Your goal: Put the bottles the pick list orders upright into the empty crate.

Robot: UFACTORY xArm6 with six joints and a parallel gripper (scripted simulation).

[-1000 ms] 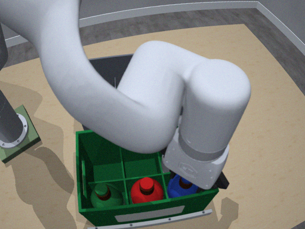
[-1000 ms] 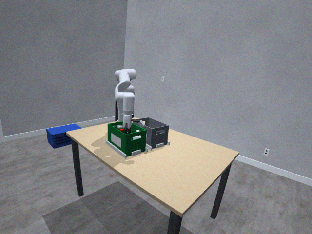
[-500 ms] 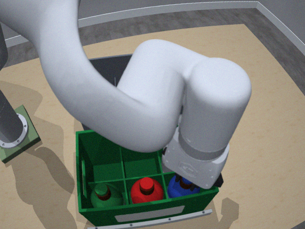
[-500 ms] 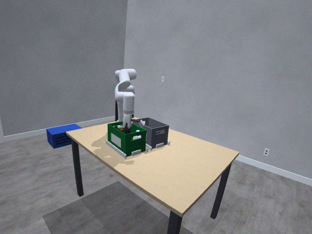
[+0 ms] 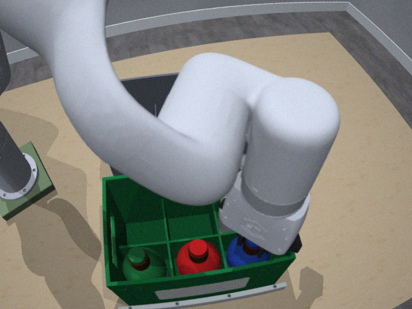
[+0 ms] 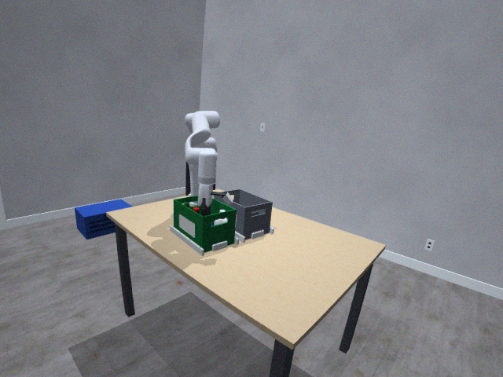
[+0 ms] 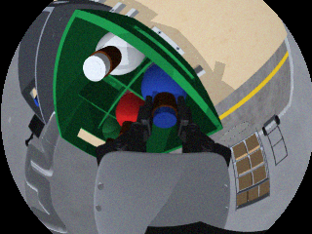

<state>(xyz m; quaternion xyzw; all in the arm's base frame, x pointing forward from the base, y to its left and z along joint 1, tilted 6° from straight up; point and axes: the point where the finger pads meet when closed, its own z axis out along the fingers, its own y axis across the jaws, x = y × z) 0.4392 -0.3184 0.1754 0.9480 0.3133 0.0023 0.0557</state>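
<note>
With the fingers pinching the blue bottle (image 5: 248, 255) (image 7: 163, 85) at its neck, the gripper (image 5: 251, 249) (image 6: 206, 210) (image 7: 165, 104) should lift straight toward twelve o'clock in the exterior view, keeping it upright and off the green crate's walls (image 5: 199, 282) (image 6: 219, 235) (image 7: 58, 93).

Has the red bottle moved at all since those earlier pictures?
No, not visibly: the red bottle sits the same against the green crate's front wall.
</note>
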